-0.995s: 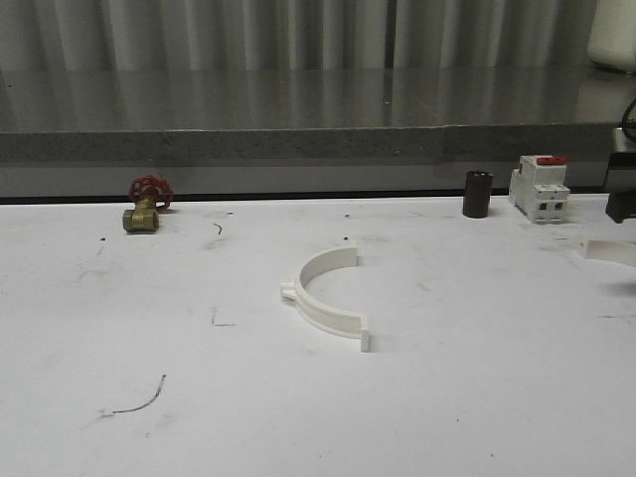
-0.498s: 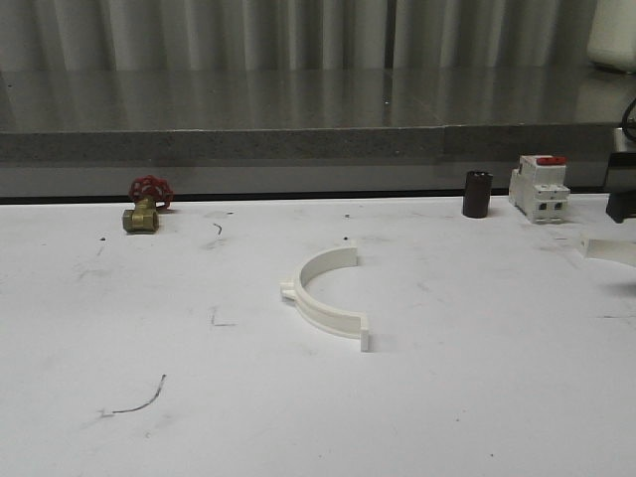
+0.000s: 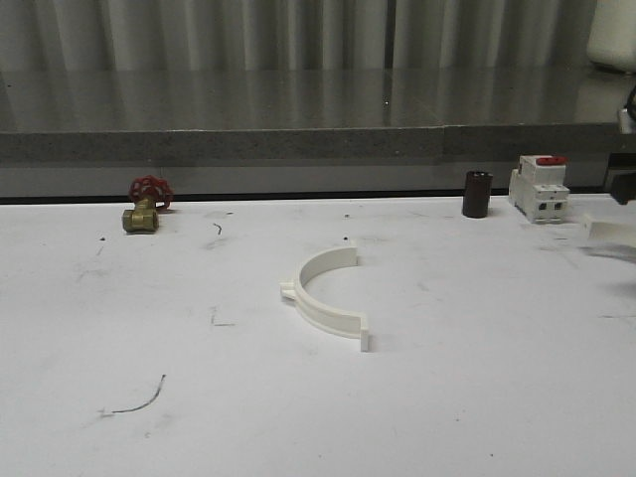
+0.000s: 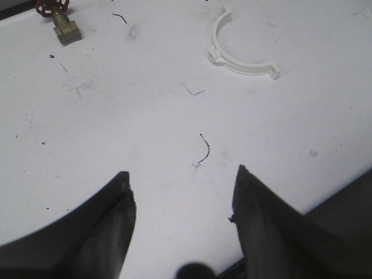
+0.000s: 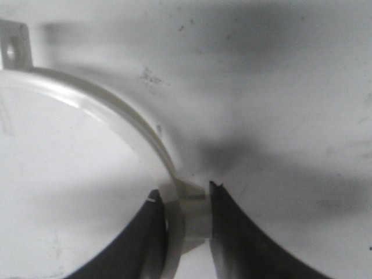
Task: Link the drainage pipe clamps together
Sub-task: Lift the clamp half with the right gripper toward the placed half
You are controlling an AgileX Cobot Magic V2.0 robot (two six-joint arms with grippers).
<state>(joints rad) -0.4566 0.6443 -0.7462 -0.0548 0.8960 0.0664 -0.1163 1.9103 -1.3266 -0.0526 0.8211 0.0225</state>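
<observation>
One white drainage pipe clamp half (image 3: 323,296) lies flat in the middle of the white table, its opening facing right; the left wrist view has it too (image 4: 241,64), well ahead of the fingers. My left gripper (image 4: 182,177) hangs open above bare table with nothing between its fingers. My right gripper (image 5: 185,195) is shut on the band of the second clamp half (image 5: 104,104), whose holed end tab (image 5: 14,49) sticks out ahead. In the front view that half (image 3: 608,231) shows blurred at the far right edge, slightly above the table.
A brass valve with a red handwheel (image 3: 146,204) sits at the back left. A black cylinder (image 3: 477,194) and a white-and-red breaker block (image 3: 540,187) stand at the back right. A raised grey ledge (image 3: 298,144) runs along the table's far side.
At the right edge, the held clamp half and the right gripper have risen a little. The middle clamp half and the left gripper have not moved.
</observation>
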